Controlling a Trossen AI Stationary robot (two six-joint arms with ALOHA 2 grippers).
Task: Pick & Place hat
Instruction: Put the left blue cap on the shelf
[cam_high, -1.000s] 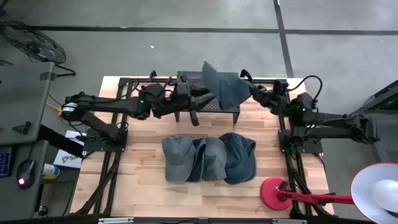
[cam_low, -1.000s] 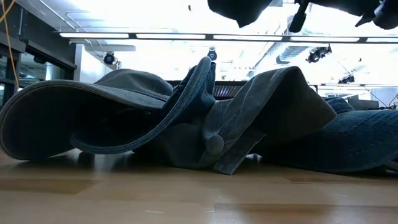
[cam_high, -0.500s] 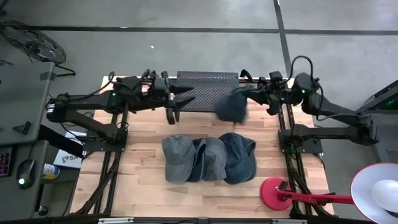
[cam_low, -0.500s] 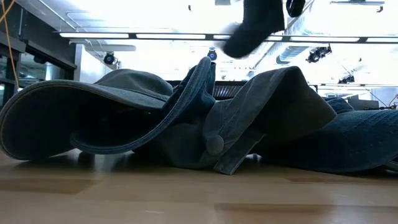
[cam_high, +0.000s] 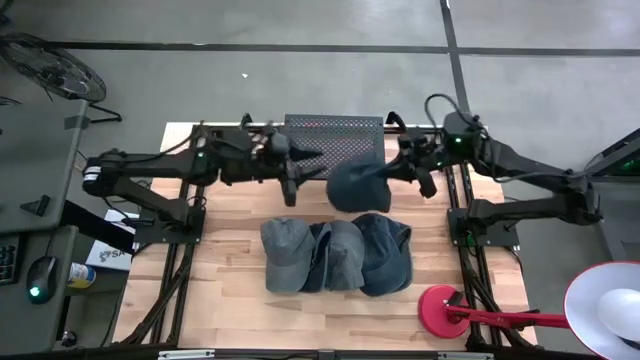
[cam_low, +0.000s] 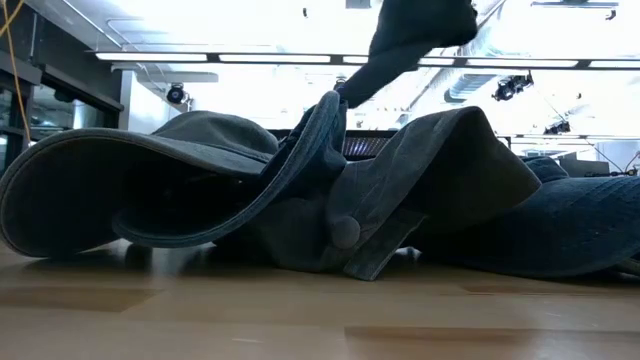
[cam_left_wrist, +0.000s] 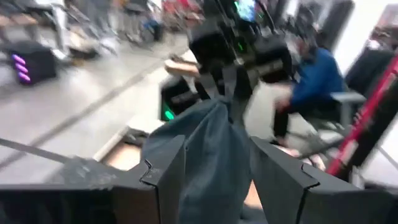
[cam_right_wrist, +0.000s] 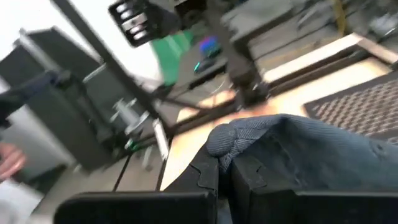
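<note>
A dark blue-grey hat (cam_high: 356, 186) hangs crumpled from my right gripper (cam_high: 393, 168), above the table's far middle. It also shows at the top of the low view (cam_low: 415, 35). My left gripper (cam_high: 305, 170) is open just left of the hat, pointing at it. In the left wrist view the hat (cam_left_wrist: 211, 155) lies ahead between the spread fingers, and no touch shows. Four more hats lie side by side, overlapping, on the table's middle: a grey one (cam_high: 285, 255), a dark blue one, another grey one (cam_high: 340, 255) and a dark blue one (cam_high: 388, 250). My right gripper (cam_right_wrist: 224, 171) is shut on the hat, pinching a bunched fold of its cloth (cam_right_wrist: 231, 142) between the two fingers. The fingers come level from the table's right. The hat is lifted clear and hangs slack below and left of the fingers.
A black perforated rack (cam_high: 333, 131) stands at the table's far edge between the arms. A red lamp base (cam_high: 440, 305) sits at the near right corner. Bare wood (cam_high: 220, 290) lies left of the four hats, which fill the low view (cam_low: 250, 190).
The hat was spread over the far rack between both grippers. The left gripper drew away to the left. The right gripper swung the hat right, then carried it back toward the table's middle and lower. It now hangs crumpled near the left gripper.
</note>
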